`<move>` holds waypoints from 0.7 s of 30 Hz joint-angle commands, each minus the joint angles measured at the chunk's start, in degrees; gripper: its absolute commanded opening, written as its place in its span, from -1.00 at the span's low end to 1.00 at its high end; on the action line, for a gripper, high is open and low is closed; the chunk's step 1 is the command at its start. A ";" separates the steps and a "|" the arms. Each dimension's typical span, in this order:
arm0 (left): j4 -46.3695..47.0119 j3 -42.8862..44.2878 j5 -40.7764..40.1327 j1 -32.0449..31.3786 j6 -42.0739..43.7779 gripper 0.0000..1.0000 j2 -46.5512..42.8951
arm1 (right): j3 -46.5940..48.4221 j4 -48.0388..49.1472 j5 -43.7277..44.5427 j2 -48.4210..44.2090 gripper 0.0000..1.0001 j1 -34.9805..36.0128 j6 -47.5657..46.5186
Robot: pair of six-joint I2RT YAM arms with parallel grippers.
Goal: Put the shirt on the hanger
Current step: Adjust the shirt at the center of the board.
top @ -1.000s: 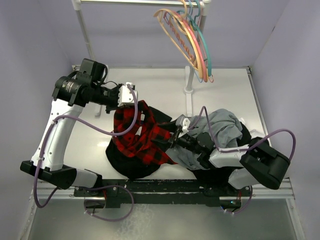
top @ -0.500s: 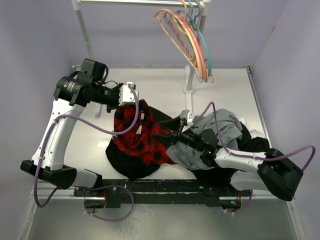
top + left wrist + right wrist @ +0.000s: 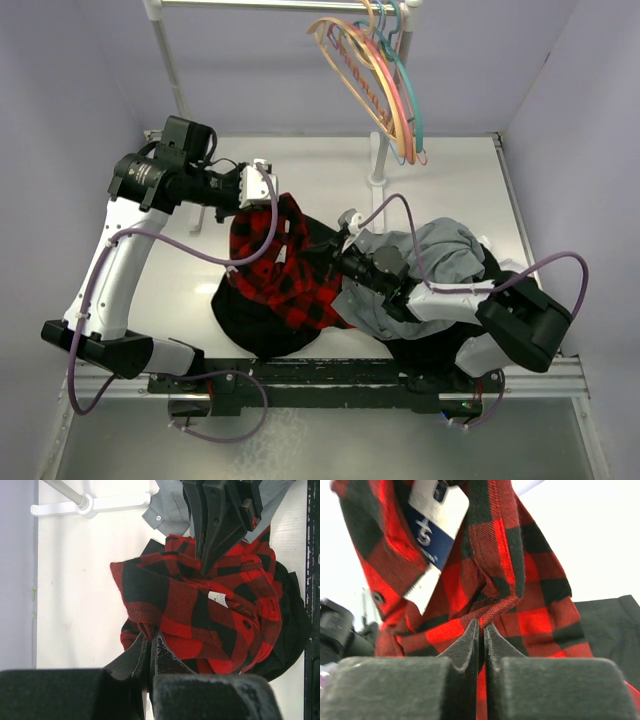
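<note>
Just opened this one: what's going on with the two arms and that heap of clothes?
Both arms have hold of the red-and-black plaid flannel shirt. The left gripper is shut on one edge of it, and the right gripper is pinched shut on a fold near the label. The pale tan triangular hanger hangs untouched on the white rail at the back, so the shirt is not yet on it. A grey garment and a black garment lie heaped beside and under the shirt.

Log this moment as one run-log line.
shirt: bunched over black garment | left jaws: shut on shirt | right jaws: shut on shirt | hanger: hanging on rail, shirt not on it
</note>
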 commanded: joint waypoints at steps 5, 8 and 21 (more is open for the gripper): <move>8.12 6.71 -2.53 0.30 -8.18 -1.00 -1.29 | 19.27 -25.63 8.68 -10.98 -1.00 0.35 -0.71; 11.85 12.14 -7.60 0.30 -13.24 -1.00 -0.87 | 30.73 -38.92 15.60 -13.01 -1.00 0.50 -4.64; 20.76 41.76 -24.20 0.26 -22.34 -1.00 4.30 | 70.56 -50.61 16.50 -0.61 -1.00 0.72 -17.21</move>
